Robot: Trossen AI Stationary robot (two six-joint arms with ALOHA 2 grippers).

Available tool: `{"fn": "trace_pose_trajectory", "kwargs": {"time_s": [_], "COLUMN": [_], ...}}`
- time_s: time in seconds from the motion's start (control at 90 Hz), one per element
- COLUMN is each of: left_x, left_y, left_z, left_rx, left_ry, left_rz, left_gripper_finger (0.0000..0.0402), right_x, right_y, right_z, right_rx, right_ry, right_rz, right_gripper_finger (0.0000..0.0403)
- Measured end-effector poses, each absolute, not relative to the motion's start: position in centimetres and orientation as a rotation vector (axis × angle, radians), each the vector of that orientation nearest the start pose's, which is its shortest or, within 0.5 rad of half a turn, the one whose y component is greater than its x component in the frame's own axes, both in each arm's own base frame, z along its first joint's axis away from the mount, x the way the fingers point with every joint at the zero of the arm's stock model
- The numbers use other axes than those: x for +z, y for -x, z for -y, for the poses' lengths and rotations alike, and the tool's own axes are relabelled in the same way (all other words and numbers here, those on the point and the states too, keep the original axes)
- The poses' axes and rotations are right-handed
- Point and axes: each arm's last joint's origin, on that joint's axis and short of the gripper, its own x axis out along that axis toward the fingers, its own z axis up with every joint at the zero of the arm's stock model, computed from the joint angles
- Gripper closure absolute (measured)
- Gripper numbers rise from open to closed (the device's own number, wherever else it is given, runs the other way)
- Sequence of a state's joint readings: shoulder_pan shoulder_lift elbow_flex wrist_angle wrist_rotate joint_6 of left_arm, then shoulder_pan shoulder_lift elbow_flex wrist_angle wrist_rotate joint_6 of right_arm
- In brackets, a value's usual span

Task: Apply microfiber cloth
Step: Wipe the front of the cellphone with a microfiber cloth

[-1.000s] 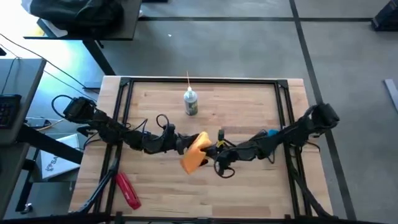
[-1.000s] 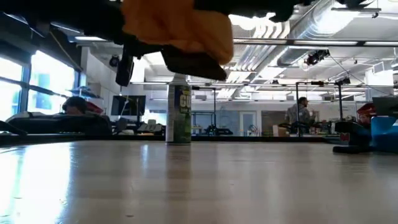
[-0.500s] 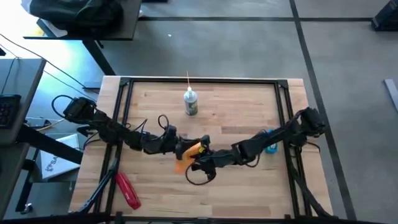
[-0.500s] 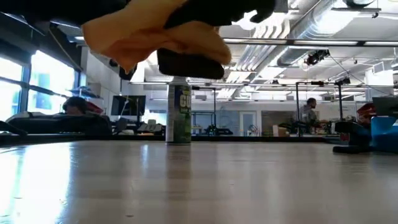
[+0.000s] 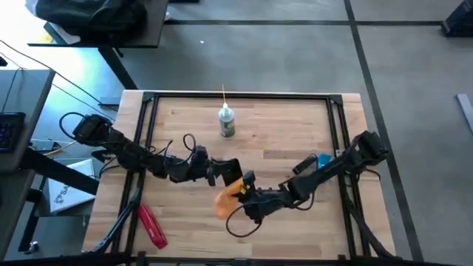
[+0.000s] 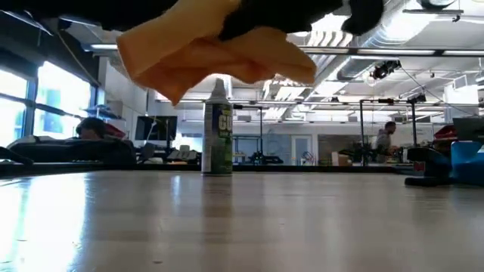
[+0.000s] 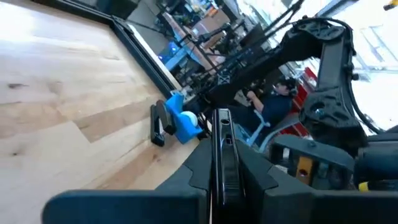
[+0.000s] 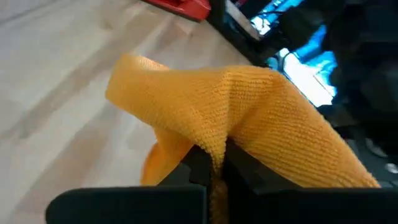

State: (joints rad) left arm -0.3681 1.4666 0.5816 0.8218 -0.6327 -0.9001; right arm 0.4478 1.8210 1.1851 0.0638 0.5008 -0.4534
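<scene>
Two dark robot arms reach toward the middle of a wooden table, seen from above at a slant. Much is hard to make out there: the grippers are small and dark, and the black phone shows only as a dark slab at the left arm's tip. In the level view across the table, the arms are cut off at the top edge, and only dark shapes show above the cloth.

The microfiber cloth, orange-yellow, hangs in the air just beside the phone, clear of the tabletop; from the low camera it drapes in soft folds. The right gripper is pinched closed on it: in its wrist view the two fingers meet with a fold of the cloth caught between them.

The left gripper holds the phone; its wrist view shows the phone edge-on, upright between the two fingers, which press against its flat sides.

A white spray bottle stands upright near the table's far edge, well apart from both grippers; its contents cannot be seen. A red tool lies near the front left corner. A blue object sits by the right arm, partly hidden.
</scene>
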Motion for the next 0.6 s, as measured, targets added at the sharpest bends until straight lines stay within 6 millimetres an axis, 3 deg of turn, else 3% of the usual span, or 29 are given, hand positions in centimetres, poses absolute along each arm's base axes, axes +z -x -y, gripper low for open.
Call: {"fn": "trace_pose_trajectory", "kwargs": {"time_s": [0.367,0.6], "left_x": [20.6,20.6], "left_y": [-27.2,-27.2], "left_z": [9.0,9.0], "left_rx": [0.281,0.272], "left_ry": [0.87,0.87], "left_rz": [0.058,0.056], "left_gripper_finger": [0.0385,0.0385], "right_x": [22.8,23.3], "right_y": [-38.5,-38.9], "right_z": [-12.6,-12.1], "right_rx": [-0.016,-0.012], "right_ry": [0.778,0.771], "right_rz": [-0.379,-0.324], "right_gripper_finger": [0.0403,0.0403]}}
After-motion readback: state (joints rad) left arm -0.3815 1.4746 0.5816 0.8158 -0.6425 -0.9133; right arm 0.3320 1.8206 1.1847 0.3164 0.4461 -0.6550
